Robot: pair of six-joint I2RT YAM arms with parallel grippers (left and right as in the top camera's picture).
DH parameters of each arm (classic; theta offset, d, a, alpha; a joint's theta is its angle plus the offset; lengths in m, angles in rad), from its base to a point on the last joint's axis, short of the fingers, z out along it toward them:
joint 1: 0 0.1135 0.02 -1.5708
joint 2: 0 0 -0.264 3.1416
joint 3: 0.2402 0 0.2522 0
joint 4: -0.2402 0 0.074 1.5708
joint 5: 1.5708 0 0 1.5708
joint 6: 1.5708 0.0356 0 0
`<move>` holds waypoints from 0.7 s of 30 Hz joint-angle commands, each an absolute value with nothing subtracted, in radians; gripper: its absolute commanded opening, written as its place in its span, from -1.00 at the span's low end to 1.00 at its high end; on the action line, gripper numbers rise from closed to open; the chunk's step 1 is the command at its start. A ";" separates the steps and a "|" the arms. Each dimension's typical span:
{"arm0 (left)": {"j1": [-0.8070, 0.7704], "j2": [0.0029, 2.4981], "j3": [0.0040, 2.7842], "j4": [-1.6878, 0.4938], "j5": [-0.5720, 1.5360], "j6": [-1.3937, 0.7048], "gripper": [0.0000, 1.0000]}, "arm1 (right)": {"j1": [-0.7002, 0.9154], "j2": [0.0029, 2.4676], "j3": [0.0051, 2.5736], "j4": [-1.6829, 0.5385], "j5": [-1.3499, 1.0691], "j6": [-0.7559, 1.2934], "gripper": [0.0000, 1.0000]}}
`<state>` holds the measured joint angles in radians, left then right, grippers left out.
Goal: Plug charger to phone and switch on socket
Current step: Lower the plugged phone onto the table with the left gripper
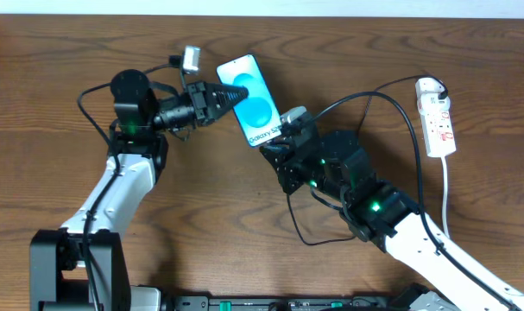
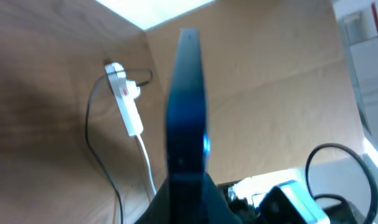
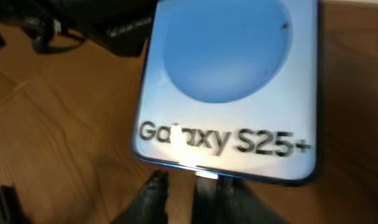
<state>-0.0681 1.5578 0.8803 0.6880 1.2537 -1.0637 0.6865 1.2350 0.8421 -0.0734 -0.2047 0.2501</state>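
Observation:
The phone [image 1: 253, 102] is held tilted above the back middle of the table, its blue-and-white "Galaxy S25+" screen up [image 3: 229, 93]. My left gripper [image 1: 225, 95] is shut on the phone's left edge; the left wrist view shows the phone edge-on [image 2: 187, 106] between the jaws. My right gripper [image 1: 283, 138] is at the phone's bottom edge. The charger's connector tip [image 3: 206, 176] touches that edge, beside the right finger. A strip of wood shows between it and the left finger [image 3: 195, 183]. The black cable [image 1: 391, 91] arcs to the socket [image 1: 438, 117] [image 2: 126, 102] at the right.
The socket's white cord [image 1: 445, 194] trails toward the front edge. A thin black cable loop [image 1: 298, 229] lies beside the right arm. The left arm's base [image 1: 72, 259] stands at the front left. A pale wall [image 2: 157, 9] borders the table's far edge.

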 commanded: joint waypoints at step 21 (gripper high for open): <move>-0.551 1.686 1.031 0.574 0.678 -0.982 -0.85 | 0.385 0.517 0.876 -0.550 0.263 0.285 0.98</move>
